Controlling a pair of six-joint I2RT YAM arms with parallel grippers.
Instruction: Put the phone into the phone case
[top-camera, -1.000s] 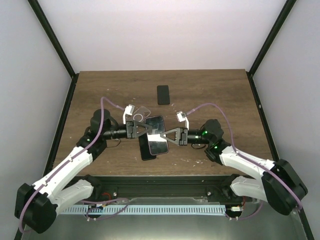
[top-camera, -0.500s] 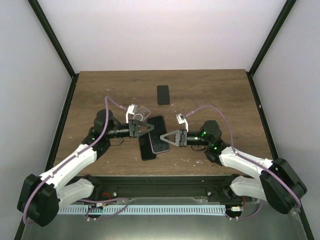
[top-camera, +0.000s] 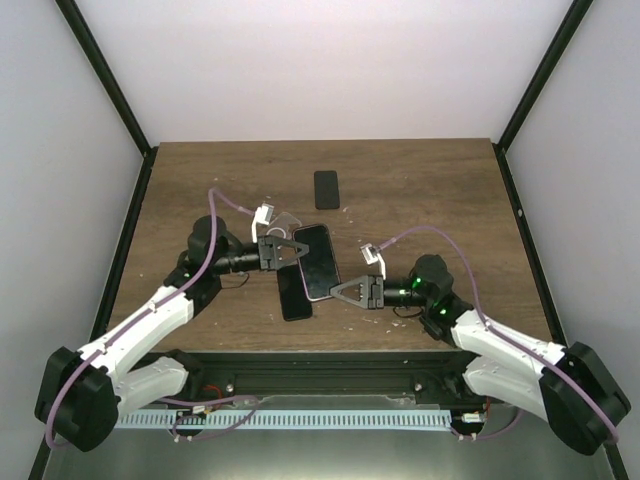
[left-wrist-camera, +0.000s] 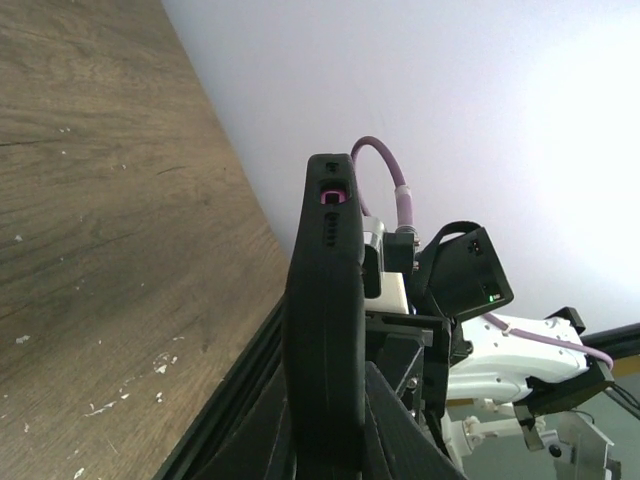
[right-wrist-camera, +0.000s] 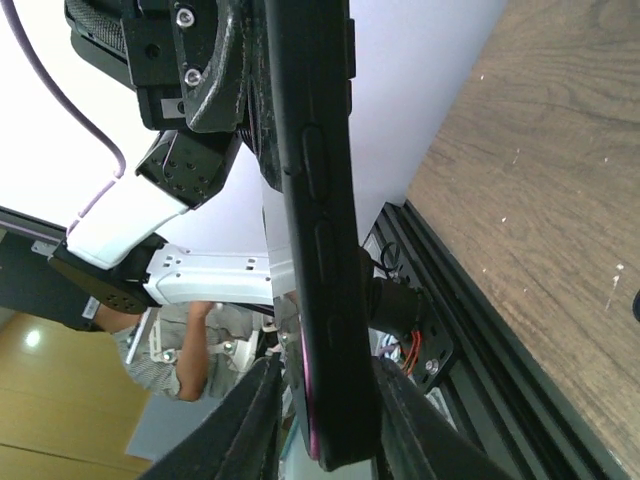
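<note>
A pink phone sits inside a black phone case (top-camera: 316, 262) and is held in the air over the middle of the table. My left gripper (top-camera: 288, 250) is shut on its upper left end. My right gripper (top-camera: 337, 292) is closing around its lower right corner. In the left wrist view the case's edge (left-wrist-camera: 325, 300) stands upright between my left gripper's (left-wrist-camera: 325, 445) fingers, pink showing through a port hole. In the right wrist view the case's side with buttons (right-wrist-camera: 312, 200) runs between my right gripper's (right-wrist-camera: 328, 430) fingers, and a thin pink rim shows.
A small black rectangular object (top-camera: 326, 188) lies at the back middle of the table. A clear plastic piece (top-camera: 287, 217) lies behind my left wrist. A dark flat rectangle (top-camera: 292, 296) lies on the table under the held phone. A black rail (top-camera: 320, 358) runs along the table's near edge.
The right gripper has drawn back toward the near right, down the phone to its lower corner. The phone has swung slightly and lies flatter to the camera. The left gripper has closed on the phone.
</note>
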